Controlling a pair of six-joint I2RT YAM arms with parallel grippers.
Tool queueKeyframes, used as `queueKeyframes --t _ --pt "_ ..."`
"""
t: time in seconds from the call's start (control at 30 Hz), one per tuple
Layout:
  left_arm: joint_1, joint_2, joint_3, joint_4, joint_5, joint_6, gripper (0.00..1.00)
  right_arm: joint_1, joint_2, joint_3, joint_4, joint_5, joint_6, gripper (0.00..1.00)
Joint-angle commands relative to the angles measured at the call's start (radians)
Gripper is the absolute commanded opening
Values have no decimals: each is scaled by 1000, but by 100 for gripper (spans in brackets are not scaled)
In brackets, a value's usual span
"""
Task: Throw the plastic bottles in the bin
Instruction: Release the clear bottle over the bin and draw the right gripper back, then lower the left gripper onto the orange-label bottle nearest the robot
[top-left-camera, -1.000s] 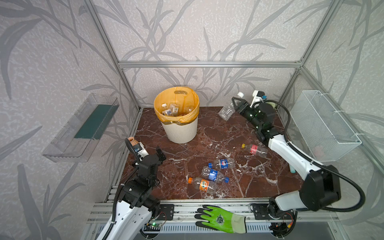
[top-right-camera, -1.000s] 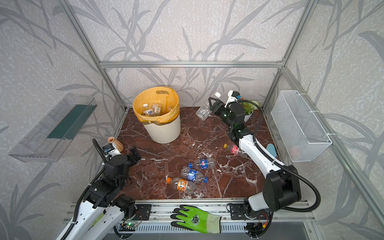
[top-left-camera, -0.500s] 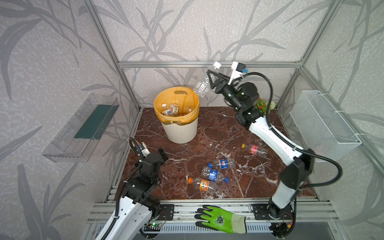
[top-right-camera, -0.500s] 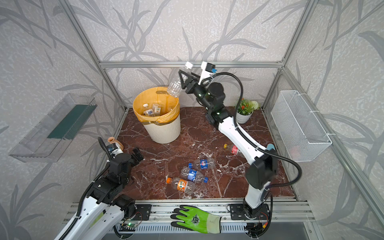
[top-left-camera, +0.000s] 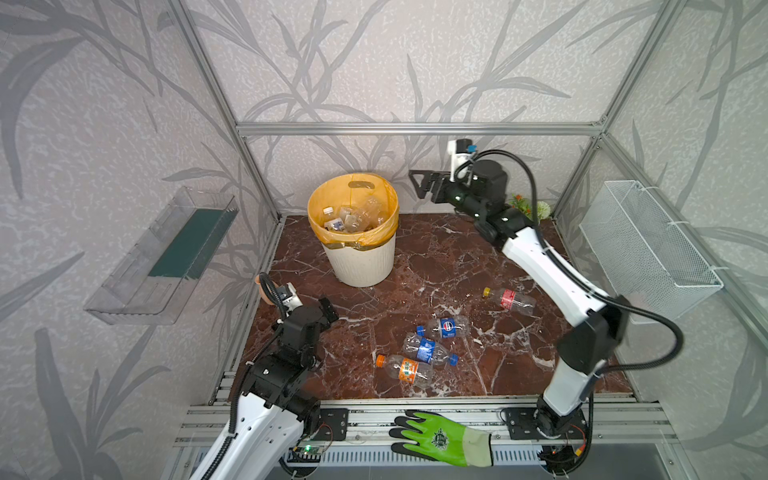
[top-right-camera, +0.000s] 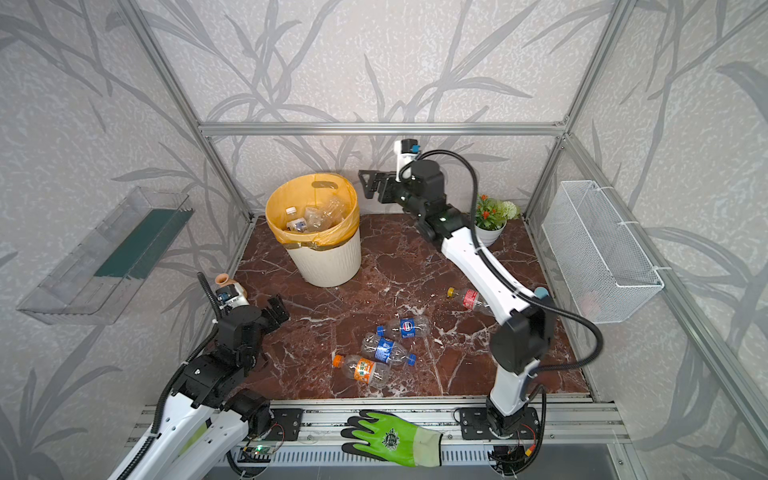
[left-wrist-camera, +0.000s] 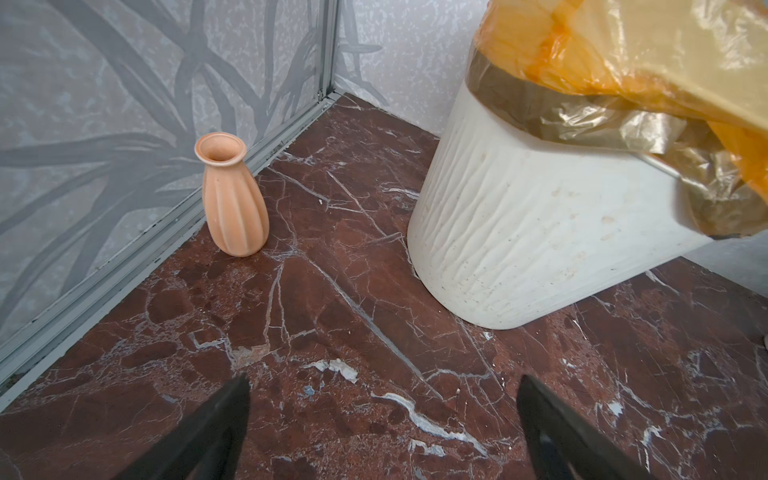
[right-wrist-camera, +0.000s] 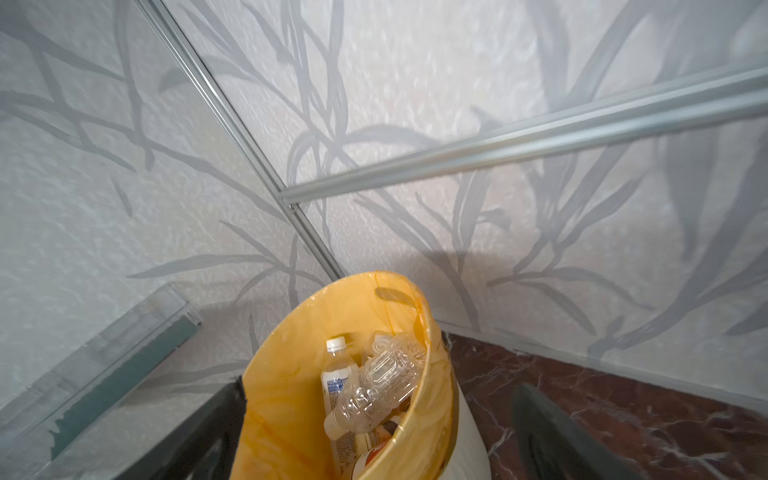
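My gripper (left-wrist-camera: 384, 399) hangs over the dark red marble floor (left-wrist-camera: 332, 316), black fingers (left-wrist-camera: 224, 419) spread wide with nothing between them. Ahead of me stands the cream ribbed bin (left-wrist-camera: 519, 232), its orange liner (left-wrist-camera: 602, 54) folded down over the rim. A terracotta ribbed vase (left-wrist-camera: 235, 195) stands upright just beside the metal rail (left-wrist-camera: 124, 259) at the wall's foot, well apart from the bin.

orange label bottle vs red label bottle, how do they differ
The orange label bottle lies nearest the front; the red label bottle farther back. The orange label bottle lies beside a blue label bottle; the red label bottle lies alone. Both are clear, capped, on their sides.
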Motion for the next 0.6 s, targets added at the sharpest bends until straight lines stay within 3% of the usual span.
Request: queueKeyframes --t 0.0,0.13,0.37,0.57 --pt "3 -4 34 -2 30 20 99 -64 -198 -209 112 33 -7 99" --pt "1 -2 26 24 84 48 97 -167 -404 -541 118 71 25 99" --pt "-18 54 29 44 187 111 91 -335 -614 -971 74 75 139 99" --pt "-155 109 47 55 152 212 90 -383 -731 -1204 52 125 219 99"
